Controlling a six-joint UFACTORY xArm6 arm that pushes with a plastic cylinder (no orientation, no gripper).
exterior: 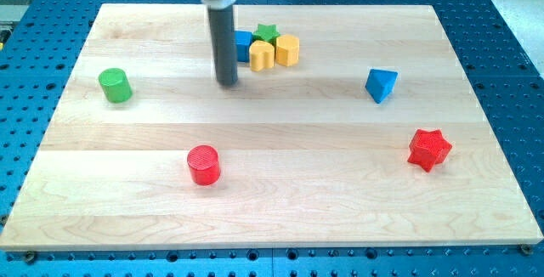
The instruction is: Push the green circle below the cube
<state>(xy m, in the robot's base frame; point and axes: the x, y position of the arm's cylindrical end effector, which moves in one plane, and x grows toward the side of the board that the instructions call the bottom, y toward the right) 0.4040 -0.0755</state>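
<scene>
- Sweeping my tip [227, 82] quickly just over the wooden board [280, 217], upper middle of the view, touching no block; having no fingers to open or clench, only a bare rod end meant for shoving.
- Passing just to the view's left of a tight cluster of 4 blocks: the blue cube [243, 45] nearest and partly hidden behind the rod, the green star [268, 32] behind, the yellow block with a notched top [261, 56] and the yellow hexagon-like block [287, 50] to the view's right.
- Sitting well apart at the view's left edge: the green circle [114, 85], a short upright cylinder, alone, roughly level with my tip.
- Judging the job as not yet begun: green circle nowhere near the spot below the cube.
- Needing to get round to the view's left side of the green circle, then shove toward the view's right, stopping just beneath the cube.
- Risking a glancing contact, since a round block tends to slip off a rod tip.
- Lying away from that path: the red circle [203, 165] lower down, the blue triangular block [381, 84] and the red star [428, 149] on the view's right.
</scene>
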